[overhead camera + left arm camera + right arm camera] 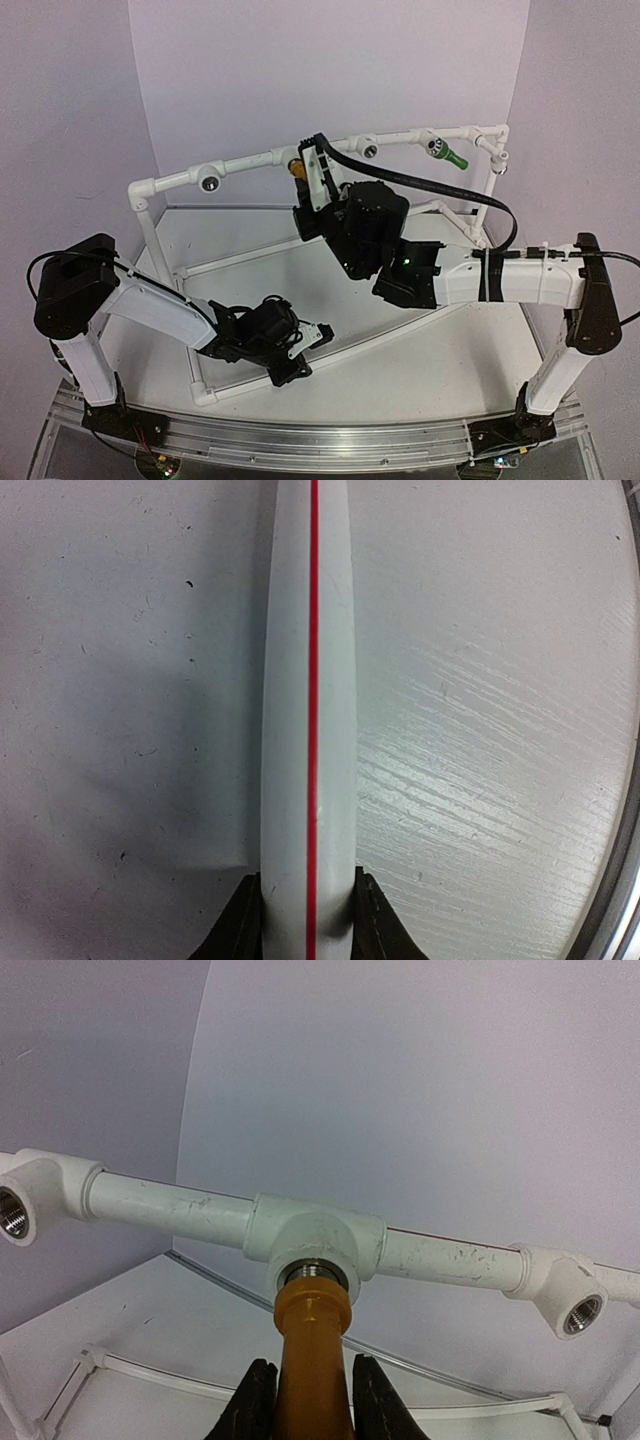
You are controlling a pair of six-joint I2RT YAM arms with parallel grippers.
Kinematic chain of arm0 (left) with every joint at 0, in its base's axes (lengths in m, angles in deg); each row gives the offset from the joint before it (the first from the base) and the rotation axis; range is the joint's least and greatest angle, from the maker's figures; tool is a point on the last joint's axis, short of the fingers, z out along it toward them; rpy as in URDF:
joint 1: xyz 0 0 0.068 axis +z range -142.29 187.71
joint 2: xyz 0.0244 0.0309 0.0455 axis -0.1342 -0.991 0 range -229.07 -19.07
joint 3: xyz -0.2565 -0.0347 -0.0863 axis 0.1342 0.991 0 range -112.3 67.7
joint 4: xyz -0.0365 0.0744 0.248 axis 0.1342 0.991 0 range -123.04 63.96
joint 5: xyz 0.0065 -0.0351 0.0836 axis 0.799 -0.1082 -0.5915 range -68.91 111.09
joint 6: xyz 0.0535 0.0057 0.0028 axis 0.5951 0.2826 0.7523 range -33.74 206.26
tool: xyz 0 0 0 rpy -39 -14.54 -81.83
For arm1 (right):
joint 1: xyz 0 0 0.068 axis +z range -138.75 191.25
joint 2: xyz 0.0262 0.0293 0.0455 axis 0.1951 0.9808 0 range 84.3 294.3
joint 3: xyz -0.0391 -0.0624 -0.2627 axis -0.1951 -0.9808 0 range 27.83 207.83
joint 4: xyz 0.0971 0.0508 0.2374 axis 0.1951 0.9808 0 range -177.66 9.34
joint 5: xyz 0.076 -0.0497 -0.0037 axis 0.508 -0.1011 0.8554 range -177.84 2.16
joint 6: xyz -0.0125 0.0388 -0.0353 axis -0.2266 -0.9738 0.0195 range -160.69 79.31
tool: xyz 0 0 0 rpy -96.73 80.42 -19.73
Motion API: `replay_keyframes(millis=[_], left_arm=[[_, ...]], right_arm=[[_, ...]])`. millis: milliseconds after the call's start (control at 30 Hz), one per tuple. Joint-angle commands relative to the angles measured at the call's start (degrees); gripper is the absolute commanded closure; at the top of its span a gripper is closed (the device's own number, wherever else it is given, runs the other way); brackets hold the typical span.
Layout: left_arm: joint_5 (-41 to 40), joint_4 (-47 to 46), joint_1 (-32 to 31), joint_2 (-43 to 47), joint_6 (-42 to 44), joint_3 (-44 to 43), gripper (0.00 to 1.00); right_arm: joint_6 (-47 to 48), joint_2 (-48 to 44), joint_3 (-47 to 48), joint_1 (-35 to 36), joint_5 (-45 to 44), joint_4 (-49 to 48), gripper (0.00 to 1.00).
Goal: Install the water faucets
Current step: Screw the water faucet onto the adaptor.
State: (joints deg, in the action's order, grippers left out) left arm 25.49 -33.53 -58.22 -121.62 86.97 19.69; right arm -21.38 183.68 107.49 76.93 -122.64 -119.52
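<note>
Right gripper (310, 1405) was clamped on the yellow faucet (312, 1335). Its threaded end sat in the middle tee (318, 1235) w/ a bit of metal showing, so prob not fully home imo. You had the green faucet (447, 153) seemingly in already, right end of the top rail (245, 166). Your left gripper (308, 920) pinched a red-striped pipe (310, 680). No brands/labels/text readable.
</note>
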Motion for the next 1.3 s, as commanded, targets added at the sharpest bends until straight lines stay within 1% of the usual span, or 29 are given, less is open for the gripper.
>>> replay_keyframes(millis=[0,300,767,967,1267], left_arm=[[7.5,3.4,-1.5,-6.8,1.6,0.7,1.0],[7.8,3.6,-1.5,-6.8,1.6,0.6,1.0],[8.1,3.6,-1.8,-7.3,1.8,0.4,1.0],[8.3,3.7,-2.0,-7.4,1.8,0.3,1.0],[8.5,3.7,-2.3,-7.6,1.8,0.1,1.0]], right_arm=[[-6.6,1.8,2.6,-2.3,-1.0,-2.3,1.0],[-12.9,2.0,2.4,-2.3,-1.0,-2.4,1.0],[-18.9,4.2,4.3,-2.3,-0.8,-4.9,1.0],[-25.5,4.1,4.2,-2.3,0.5,-4.5,1.0],[-31.0,3.5,4.1,-2.3,2.6,-4.1,1.0]])
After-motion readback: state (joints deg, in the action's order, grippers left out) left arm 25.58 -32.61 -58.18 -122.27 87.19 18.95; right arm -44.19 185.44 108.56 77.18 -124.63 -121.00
